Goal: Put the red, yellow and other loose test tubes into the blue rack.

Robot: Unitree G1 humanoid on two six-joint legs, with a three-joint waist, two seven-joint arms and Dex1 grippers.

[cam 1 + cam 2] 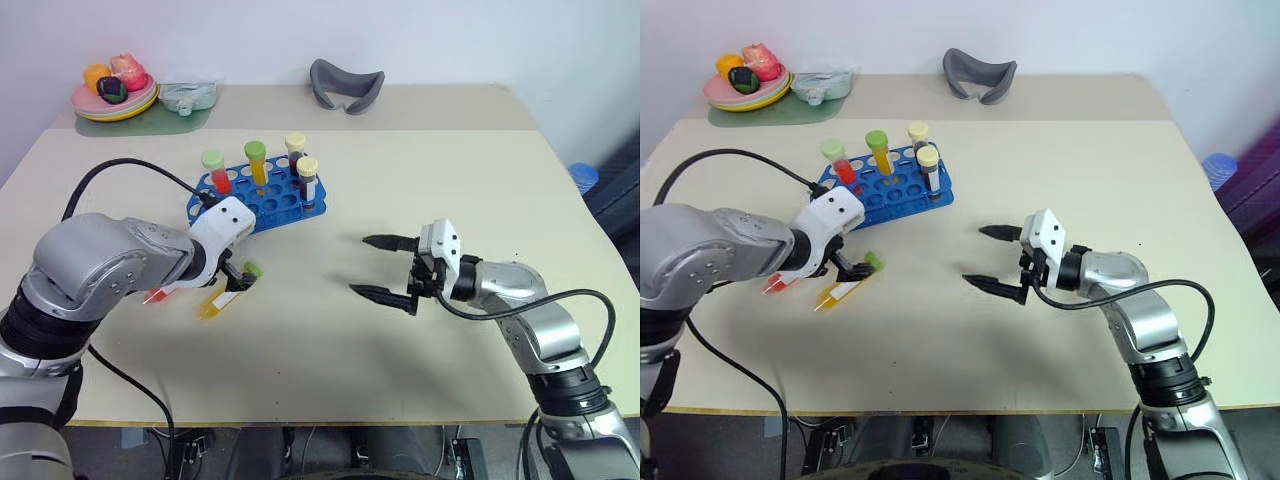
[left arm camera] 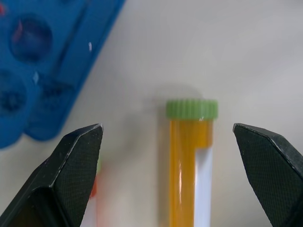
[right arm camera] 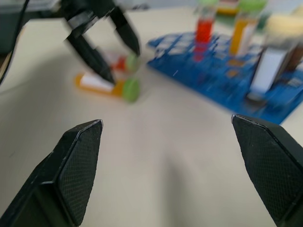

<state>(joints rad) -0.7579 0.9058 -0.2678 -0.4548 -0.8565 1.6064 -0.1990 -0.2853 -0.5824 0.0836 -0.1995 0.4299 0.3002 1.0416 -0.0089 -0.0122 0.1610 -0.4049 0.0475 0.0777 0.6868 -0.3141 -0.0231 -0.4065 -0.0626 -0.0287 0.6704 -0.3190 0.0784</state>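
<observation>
Rack (image 1: 262,197) sits mid-surface (image 1: 420,170), four tubes upright in it; two loose tubes (image 1: 226,295) lie just in front of the rack; plate (image 1: 115,103) far behind the rack, to its left.

I see a pale beige bench (image 1: 400,180) filling most of the frame under even light, a plain whitish wall (image 1: 450,40) across the top, and dark floor (image 1: 400,450) below its near edge.
</observation>
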